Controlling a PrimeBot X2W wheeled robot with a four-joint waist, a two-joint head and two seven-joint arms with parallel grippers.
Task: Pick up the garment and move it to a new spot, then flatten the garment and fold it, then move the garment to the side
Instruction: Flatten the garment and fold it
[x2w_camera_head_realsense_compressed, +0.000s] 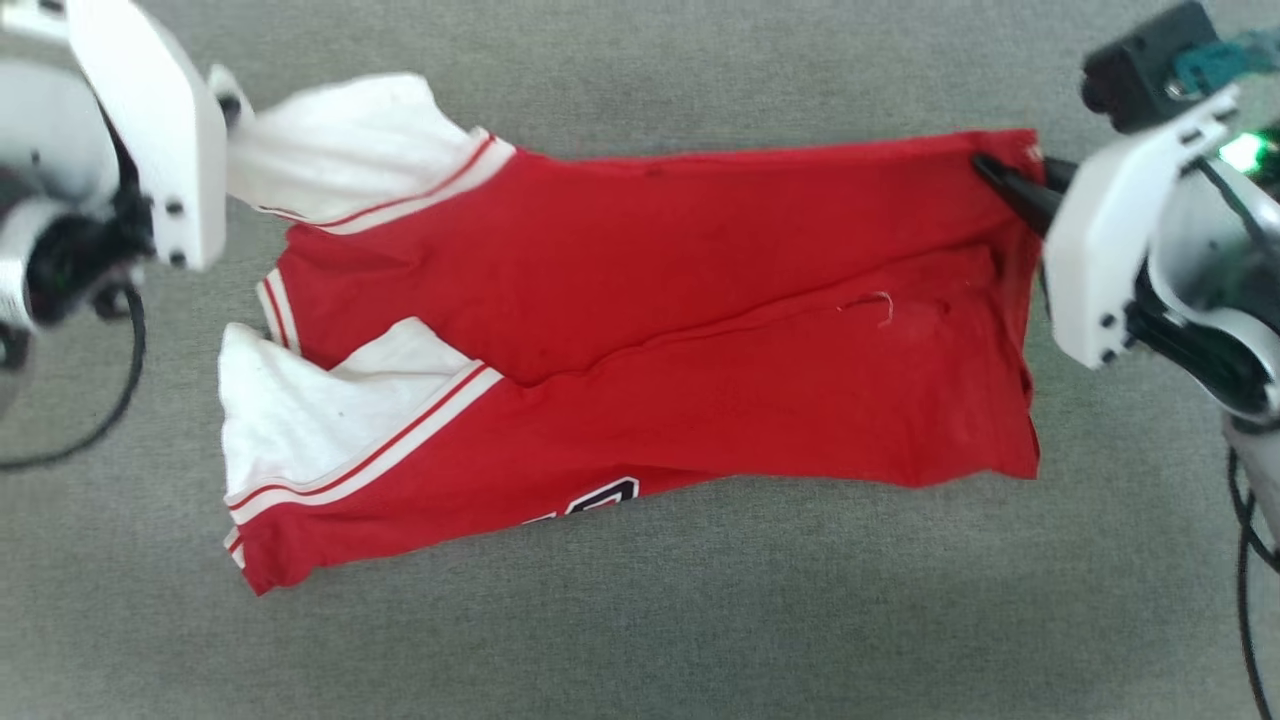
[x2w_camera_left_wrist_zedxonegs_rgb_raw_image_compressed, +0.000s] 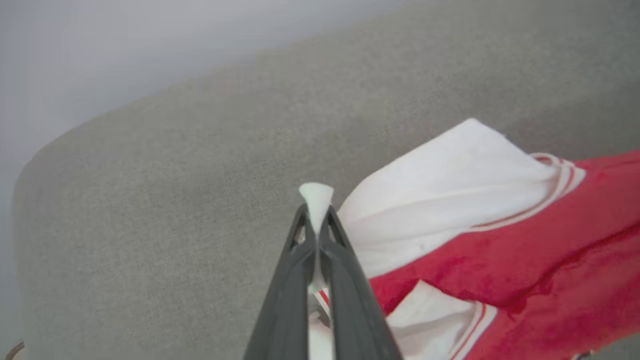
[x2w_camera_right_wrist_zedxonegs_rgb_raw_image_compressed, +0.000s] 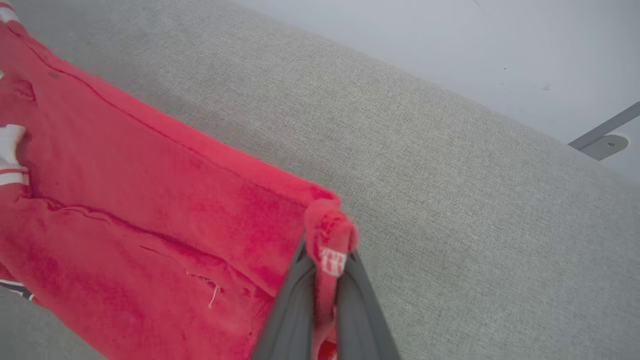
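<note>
The garment (x2w_camera_head_realsense_compressed: 650, 330), a red jersey with white sleeves and striped trim, hangs stretched sideways between my two arms over a grey cushion. My left gripper (x2w_camera_left_wrist_zedxonegs_rgb_raw_image_compressed: 316, 220) is shut on the white sleeve end at the upper left; a pinch of white cloth sticks out past its tips. My right gripper (x2w_camera_head_realsense_compressed: 985, 168) is shut on the red hem corner (x2w_camera_right_wrist_zedxonegs_rgb_raw_image_compressed: 327, 235) at the upper right, with cloth bunched between its fingers. A bit of black lettering (x2w_camera_head_realsense_compressed: 600, 495) peeks out at the lower edge. The lower white sleeve (x2w_camera_head_realsense_compressed: 300, 420) droops free.
The grey fabric cushion (x2w_camera_head_realsense_compressed: 640, 620) spreads under the whole garment. Its far edge meets a pale wall (x2w_camera_left_wrist_zedxonegs_rgb_raw_image_compressed: 100, 50). A grey metal bar with a round mount (x2w_camera_right_wrist_zedxonegs_rgb_raw_image_compressed: 605, 135) sits beyond the cushion. Black cables (x2w_camera_head_realsense_compressed: 110, 400) hang by both arms.
</note>
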